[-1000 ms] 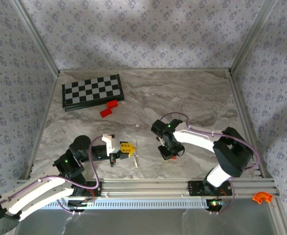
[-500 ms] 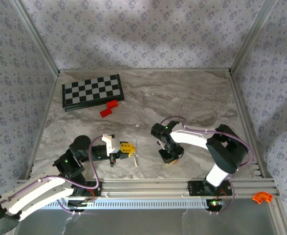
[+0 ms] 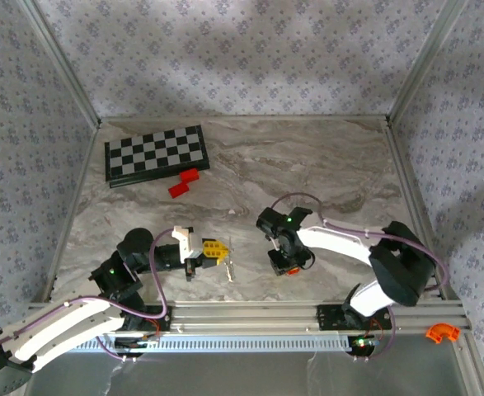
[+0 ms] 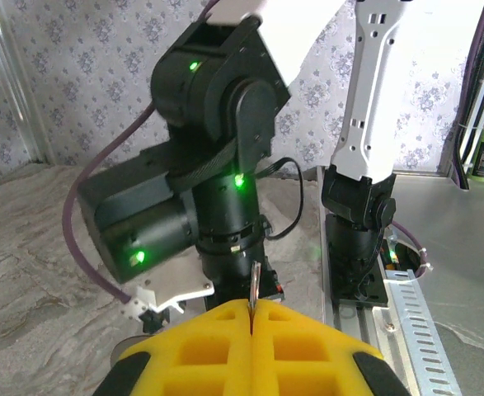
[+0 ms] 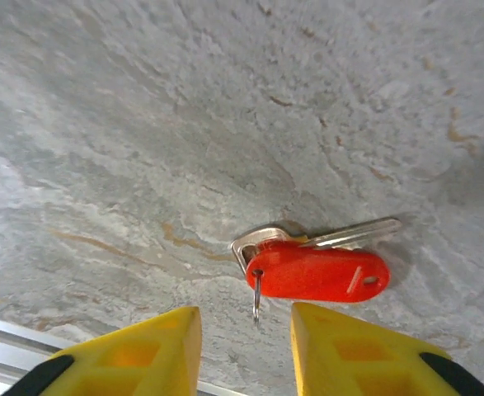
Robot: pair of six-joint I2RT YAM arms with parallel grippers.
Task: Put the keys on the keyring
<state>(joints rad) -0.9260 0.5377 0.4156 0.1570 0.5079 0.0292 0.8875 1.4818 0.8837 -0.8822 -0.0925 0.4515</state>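
Note:
My left gripper [image 3: 218,250] is shut on the keyring [image 3: 229,264], a thin silvery loop that hangs from its yellow fingertips above the table. In the left wrist view the keyring [image 4: 255,290] stands edge-on, pinched between the closed yellow fingers of my left gripper [image 4: 251,307]. The keys [image 5: 316,272], a red tag over a silver key with a small wire loop through the tag's hole, lie flat on the marble. My right gripper [image 5: 246,318] hangs open just above them, one finger on each side of the wire loop. From above, my right gripper [image 3: 284,262] sits right of the left one.
A black-and-white chessboard [image 3: 156,154] lies at the back left with red blocks [image 3: 185,183] beside it. An aluminium rail [image 3: 250,313] runs along the near edge. An orange piece [image 3: 441,332] sits off the table at the lower right. The right arm [image 4: 217,165] stands close in front of my left gripper.
My right gripper has opened and the keys now lie free on the marble. The right arm's elbow has swung back to the right. The left arm has not moved.

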